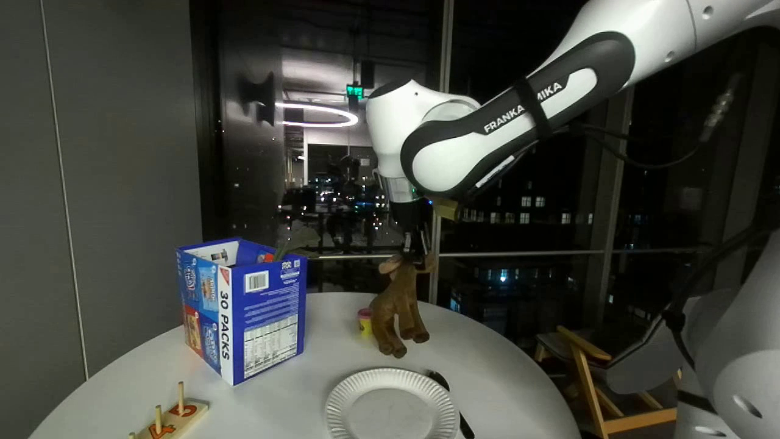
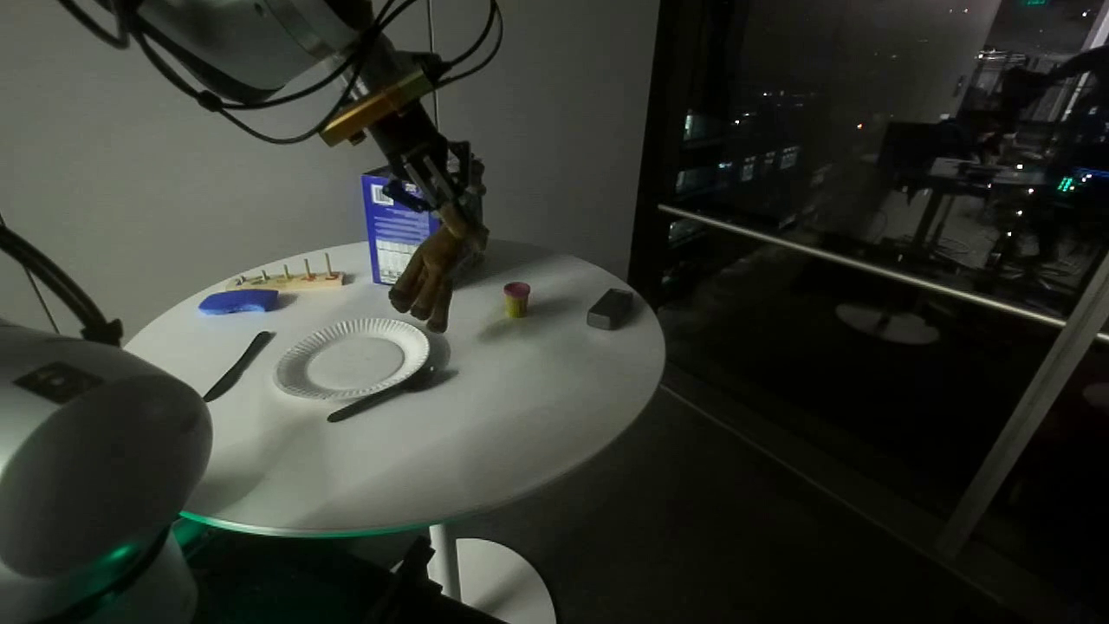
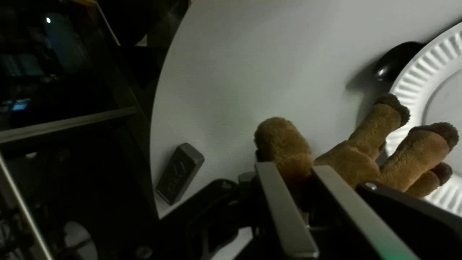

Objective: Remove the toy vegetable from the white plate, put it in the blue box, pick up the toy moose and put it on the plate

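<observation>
My gripper is shut on the toy moose, a brown plush animal that hangs with its legs down, above the table. In the wrist view, part of the moose is pinched between the two fingers, its legs pointing towards the plate. The white plate lies flat on the table with nothing on it, just beside the moose's feet in an exterior view. The blue box stands upright with its top open. The toy vegetable shows over its rim as green leaves and some red; the remainder is hidden inside.
A dark utensil and a black knife flank the plate. A small pink-lidded tub and a dark grey block stand towards the window. Near the box are a wooden peg board and a blue item.
</observation>
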Robot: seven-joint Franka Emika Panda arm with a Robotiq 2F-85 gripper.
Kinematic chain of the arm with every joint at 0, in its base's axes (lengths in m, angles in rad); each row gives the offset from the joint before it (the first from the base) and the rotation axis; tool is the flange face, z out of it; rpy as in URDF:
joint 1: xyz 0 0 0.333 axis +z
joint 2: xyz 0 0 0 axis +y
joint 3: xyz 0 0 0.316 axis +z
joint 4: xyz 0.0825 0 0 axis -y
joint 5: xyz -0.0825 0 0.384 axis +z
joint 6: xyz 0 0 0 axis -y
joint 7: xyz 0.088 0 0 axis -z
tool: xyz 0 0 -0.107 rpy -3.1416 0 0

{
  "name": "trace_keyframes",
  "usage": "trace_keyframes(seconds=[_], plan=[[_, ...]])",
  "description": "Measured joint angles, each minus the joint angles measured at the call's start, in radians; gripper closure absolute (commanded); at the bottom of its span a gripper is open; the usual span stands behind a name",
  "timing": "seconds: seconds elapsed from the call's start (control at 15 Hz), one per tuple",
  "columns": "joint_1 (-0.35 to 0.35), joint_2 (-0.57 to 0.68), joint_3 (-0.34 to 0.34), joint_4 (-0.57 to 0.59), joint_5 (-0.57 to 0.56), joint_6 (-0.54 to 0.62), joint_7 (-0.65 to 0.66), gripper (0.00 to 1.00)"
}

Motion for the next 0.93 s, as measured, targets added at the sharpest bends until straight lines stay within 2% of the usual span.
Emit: trace_keyframes(seconds=[0.33, 0.73, 0.93], plan=[[0.057, -0.095, 0.001, -0.106, 0.089, -0.001, -0.253, 0.84], [0.102, -0.055, 0.003, -0.128, 0.096, 0.006, -0.466, 0.83], [0.112, -0.021, 0.003, -0.127, 0.100, 0.052, -0.540, 0.83]])
